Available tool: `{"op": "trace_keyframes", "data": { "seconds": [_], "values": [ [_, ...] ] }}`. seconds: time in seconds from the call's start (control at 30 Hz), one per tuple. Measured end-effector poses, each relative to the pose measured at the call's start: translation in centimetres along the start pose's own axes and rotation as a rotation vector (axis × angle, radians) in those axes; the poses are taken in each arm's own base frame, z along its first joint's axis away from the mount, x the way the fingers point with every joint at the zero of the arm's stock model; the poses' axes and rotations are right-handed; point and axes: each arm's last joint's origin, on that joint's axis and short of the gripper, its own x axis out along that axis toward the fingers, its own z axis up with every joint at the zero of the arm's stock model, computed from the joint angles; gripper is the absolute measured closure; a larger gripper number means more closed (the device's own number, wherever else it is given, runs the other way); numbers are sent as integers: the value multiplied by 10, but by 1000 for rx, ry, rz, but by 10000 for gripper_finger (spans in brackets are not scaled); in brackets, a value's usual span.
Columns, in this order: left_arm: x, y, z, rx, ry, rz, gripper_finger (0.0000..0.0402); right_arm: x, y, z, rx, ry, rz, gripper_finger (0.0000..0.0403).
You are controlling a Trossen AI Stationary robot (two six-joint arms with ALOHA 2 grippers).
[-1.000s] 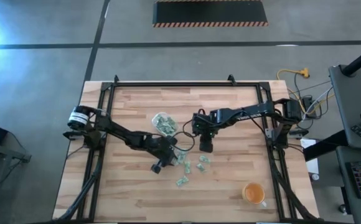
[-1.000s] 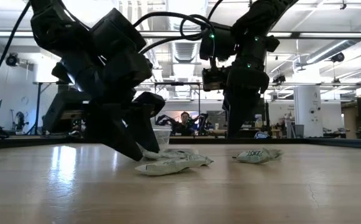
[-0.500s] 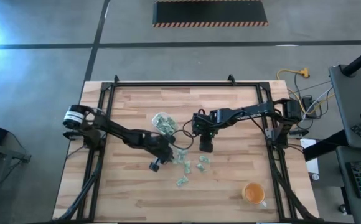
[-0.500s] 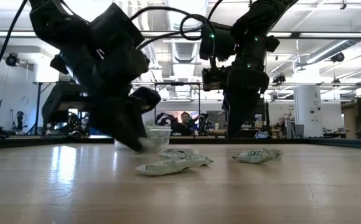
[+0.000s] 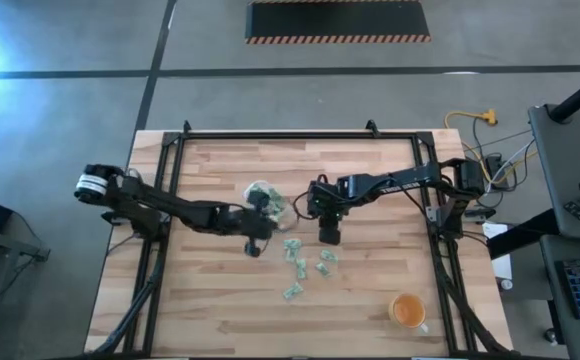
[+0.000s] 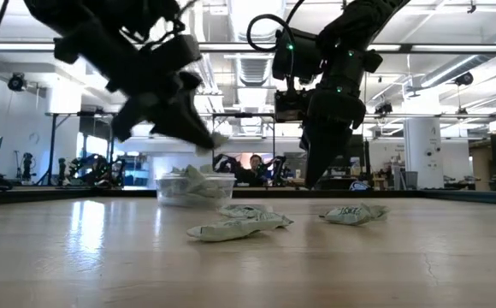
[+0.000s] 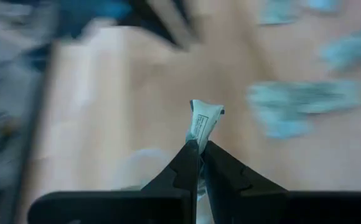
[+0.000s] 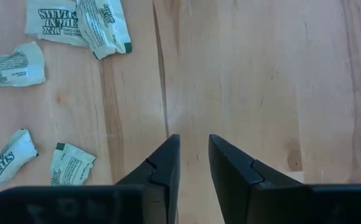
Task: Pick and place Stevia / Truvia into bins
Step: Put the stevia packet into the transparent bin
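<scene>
Packets [image 5: 300,265] litter wooden table [image 5: 370,300].

The clear tub [image 5: 265,198] is half hidden under the left arm; the left wrist view's background is blurred.

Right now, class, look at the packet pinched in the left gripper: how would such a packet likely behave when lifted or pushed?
Probably light and floppy: the packet stands crumpled above the left gripper, held by one end only. The loose packets on the table lie creased, so they likely crush easily. Being flat, they should slide rather than roll.
</scene>
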Motion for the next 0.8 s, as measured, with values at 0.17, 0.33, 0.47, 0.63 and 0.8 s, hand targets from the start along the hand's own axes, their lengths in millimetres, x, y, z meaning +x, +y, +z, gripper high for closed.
{"op": "trace_keyframes", "data": {
  "seconds": [0.17,0.33,0.47,0.63,0.8],
  "values": [
    [-6,17,-3,-3,54,188,396,0,0,0,0,-2,0,323],
    [0,28,-25,-25,133,222,395,0,0,1,-10,-13,0,330],
    [4,36,-43,-45,198,241,395,0,0,3,-23,-30,1,333],
    [5,38,-48,-56,213,249,395,0,0,3,-24,-32,1,328],
    [5,37,-50,-54,218,246,387,0,0,3,-25,-37,1,323]
  ]
}}
